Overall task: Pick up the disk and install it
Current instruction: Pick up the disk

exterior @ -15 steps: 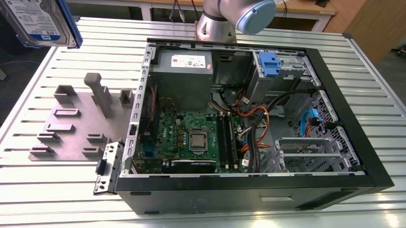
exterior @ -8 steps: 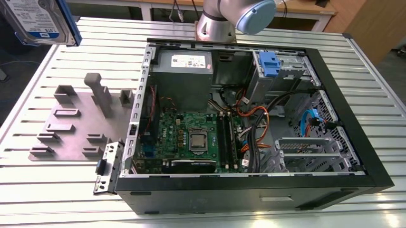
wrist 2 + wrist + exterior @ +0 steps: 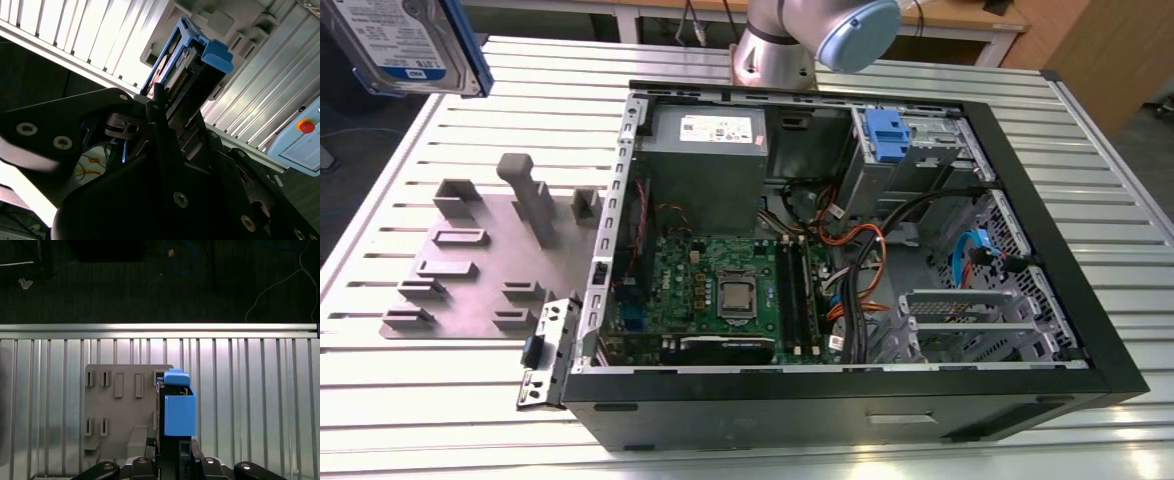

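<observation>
Both wrist views showed the gripper [image 3: 172,452] [image 3: 172,107] clenched on the disk [image 3: 179,412], whose blue rails stuck out past the fingers [image 3: 156,100]. From across the room, in the exterior view, the disk [image 3: 403,45] hung in the air at the exterior view's left. It was clear of the slatted table [image 3: 480,400], above the grey fixture plate [image 3: 474,275], and well apart from the open computer case [image 3: 854,400].
</observation>
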`<state>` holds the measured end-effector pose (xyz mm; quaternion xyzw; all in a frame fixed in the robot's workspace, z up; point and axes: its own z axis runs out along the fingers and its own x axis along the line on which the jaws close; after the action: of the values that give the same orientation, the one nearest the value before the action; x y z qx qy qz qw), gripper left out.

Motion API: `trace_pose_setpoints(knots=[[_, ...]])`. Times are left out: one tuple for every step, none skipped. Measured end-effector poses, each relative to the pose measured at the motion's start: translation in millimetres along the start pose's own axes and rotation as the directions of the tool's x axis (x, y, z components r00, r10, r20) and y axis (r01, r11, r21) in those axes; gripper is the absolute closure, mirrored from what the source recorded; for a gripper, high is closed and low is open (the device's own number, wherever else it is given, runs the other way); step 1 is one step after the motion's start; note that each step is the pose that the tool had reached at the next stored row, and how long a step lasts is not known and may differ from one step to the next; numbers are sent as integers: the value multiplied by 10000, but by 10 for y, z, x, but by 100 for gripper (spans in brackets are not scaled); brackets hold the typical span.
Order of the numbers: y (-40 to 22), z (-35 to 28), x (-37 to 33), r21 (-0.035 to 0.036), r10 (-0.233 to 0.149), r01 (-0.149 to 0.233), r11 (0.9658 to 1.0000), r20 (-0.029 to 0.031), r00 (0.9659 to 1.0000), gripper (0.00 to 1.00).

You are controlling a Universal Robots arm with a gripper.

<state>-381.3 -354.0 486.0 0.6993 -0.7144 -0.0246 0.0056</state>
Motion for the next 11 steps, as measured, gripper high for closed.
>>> trace_pose_setpoints(knots=[[-14, -1, -1, -1, 0, 0, 10000, -1, 10000, 65], [-30, -1, -1, -1, 0, 0, 10000, 0, 10000, 65], [-47, -2, -1, -1, 0, 0, 10000, 0, 10000, 65], [-67, -2, -1, 0, -1, 1, 10000, 0, 10000, 65], [-89, -4, -2, -2, 0, 0, 10000, -1, 10000, 65], [-113, -4, -2, -1, 0, 0, 10000, 0, 10000, 65], [-136, -5, -3, -1, 0, 0, 10000, 0, 10000, 65], [-161, -5, -3, 0, 0, 0, 10000, 0, 10000, 65], [-186, -6, -4, 0, 0, 0, 10000, 0, 10000, 65], [-212, -7, -4, 0, 0, 0, 10000, 0, 10000, 65], [-240, -8, -5, -1, 0, 0, 10000, 0, 10000, 65]])
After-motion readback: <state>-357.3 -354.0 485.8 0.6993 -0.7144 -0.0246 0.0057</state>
